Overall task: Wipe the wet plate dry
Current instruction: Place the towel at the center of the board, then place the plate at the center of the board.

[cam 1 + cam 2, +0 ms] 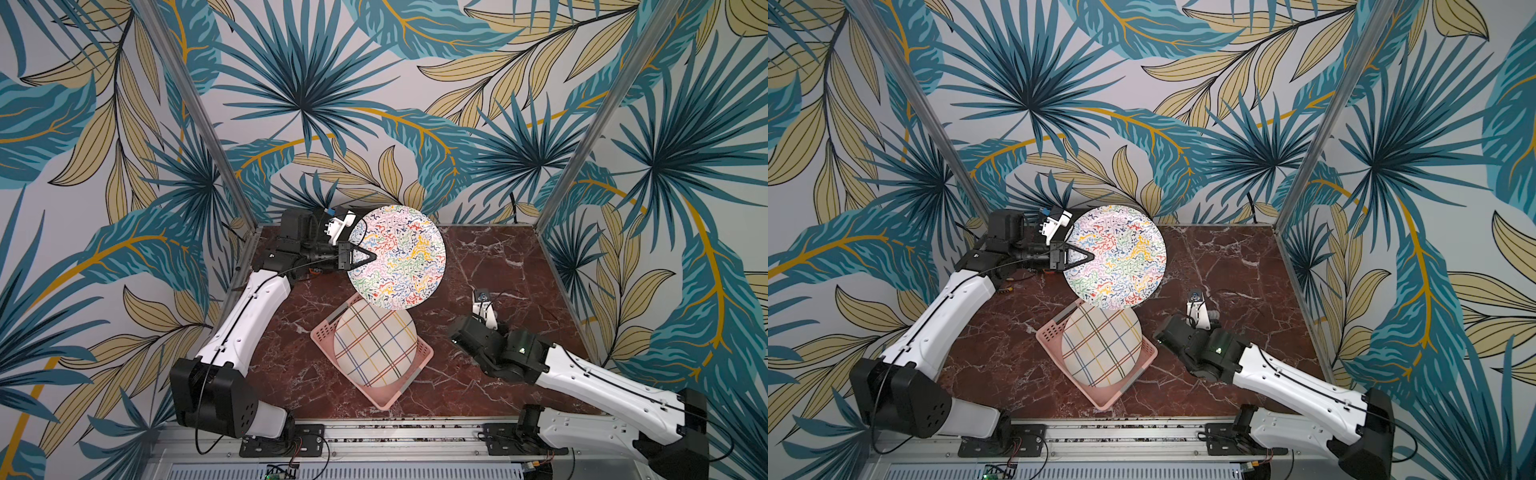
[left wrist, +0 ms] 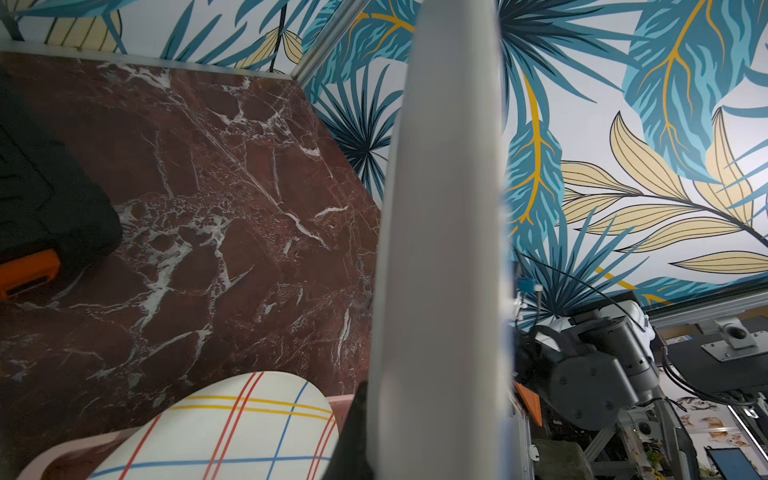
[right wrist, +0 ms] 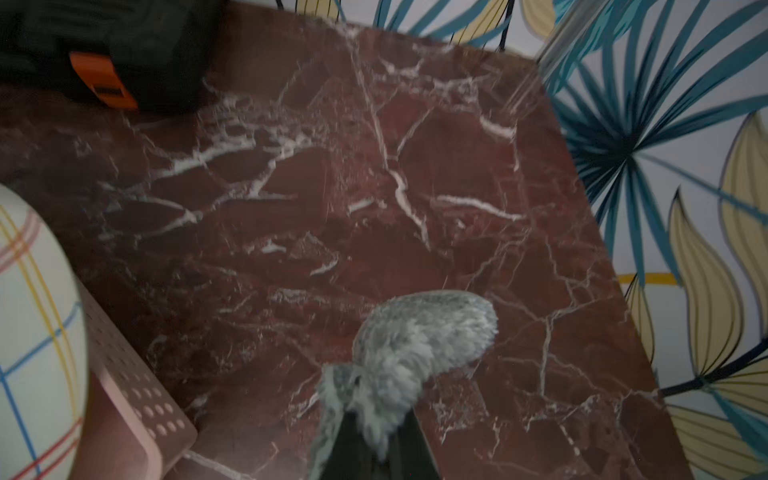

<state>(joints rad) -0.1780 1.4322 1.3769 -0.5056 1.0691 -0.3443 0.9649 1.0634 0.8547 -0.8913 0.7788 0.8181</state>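
Note:
My left gripper (image 1: 371,256) (image 1: 1087,256) is shut on the left rim of the plate (image 1: 401,257) (image 1: 1119,257), a round one covered in colourful squiggles. It holds the plate up above the back of the table, face tilted toward the top views. In the left wrist view the plate (image 2: 440,249) shows edge-on as a wide grey band between the jaws, with one dark finger (image 2: 353,436) beside it. My right gripper (image 3: 376,419) is shut on a fluffy grey cloth (image 3: 415,340) and is well above the marble, right of the plate and apart from it. From above, the right wrist (image 1: 484,309) hides most of the cloth.
A pink perforated basket (image 1: 322,332) (image 1: 1048,332) stands mid-table holding a cream plaid plate (image 1: 374,345) (image 1: 1100,347), just below the held plate. A black case with an orange latch (image 3: 104,83) (image 2: 41,199) sits at the back left. Metal frame posts mark the back corners.

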